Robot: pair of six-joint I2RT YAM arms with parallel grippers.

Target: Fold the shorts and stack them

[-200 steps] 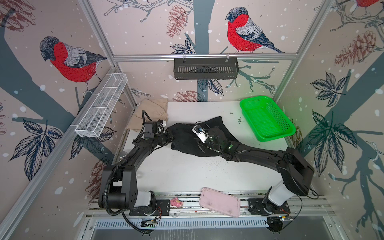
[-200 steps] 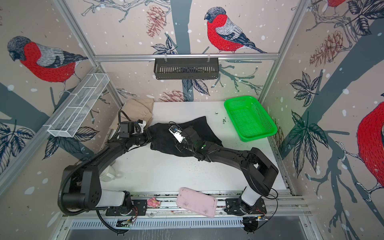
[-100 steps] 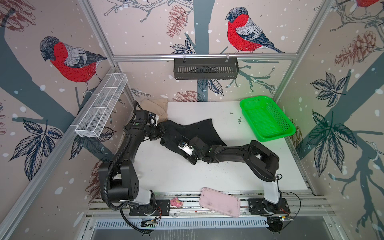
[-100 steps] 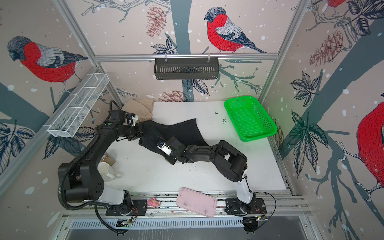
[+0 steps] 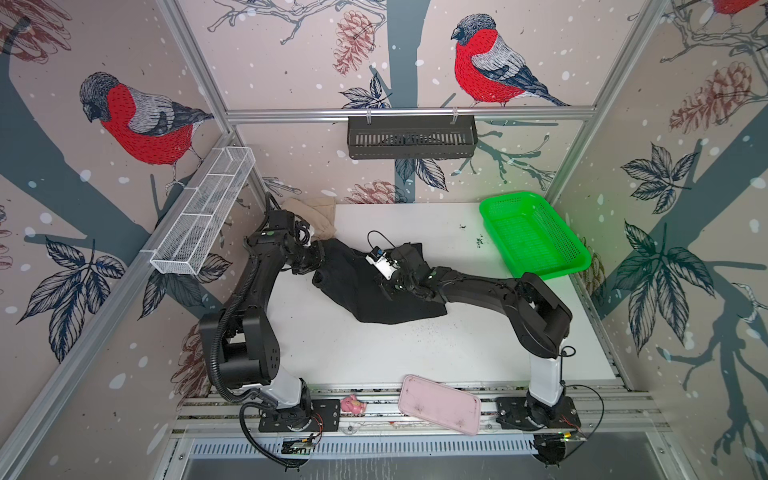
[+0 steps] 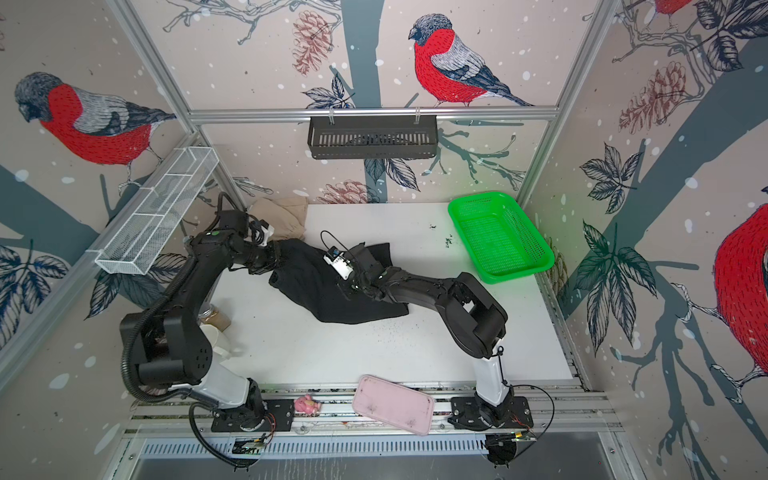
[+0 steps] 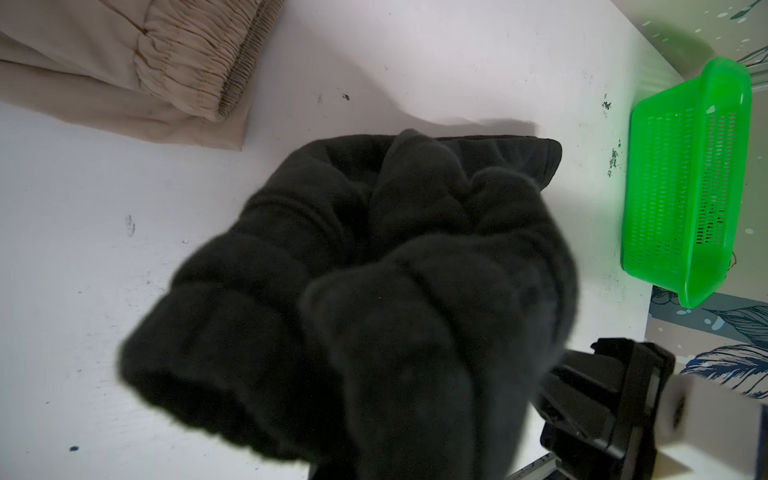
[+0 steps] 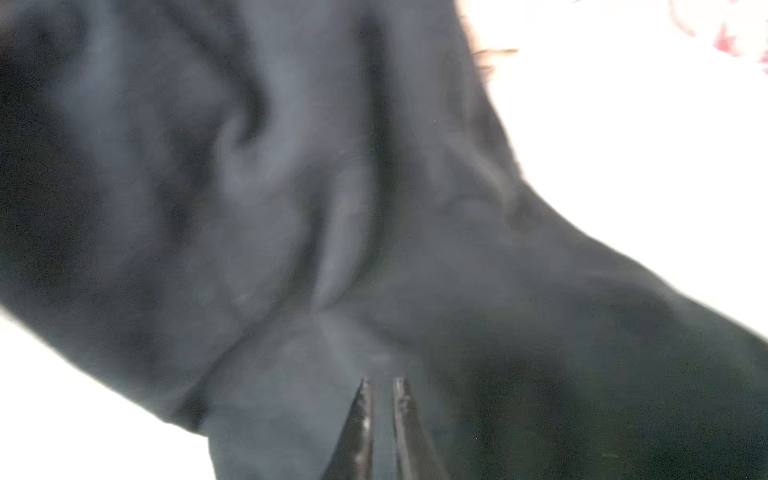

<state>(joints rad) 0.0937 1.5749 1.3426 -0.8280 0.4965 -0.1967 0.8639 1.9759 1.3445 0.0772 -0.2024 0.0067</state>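
Your left arm [image 5: 251, 282]: matte black shells, white base segment [image 5: 286, 386], ribbed black hose [image 5: 216, 345] alongside | your right arm [image 5: 478, 286]: same black shells, white lower segment [image 5: 544, 374], thin black wire [image 5: 598, 399] | right wrist: small white camera block [image 5: 380, 264], looped black cable [image 5: 376, 237] | base plates [image 5: 297, 417]: black, with red wires [image 5: 318, 419] | right hand [image 8: 382, 415]: fingers [image 8: 361, 428] glossy black, tapering.

No legible text, label or number

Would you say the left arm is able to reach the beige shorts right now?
Probably yes: the beige shorts lie close beside the left gripper, nothing between, though it grips the black shorts.
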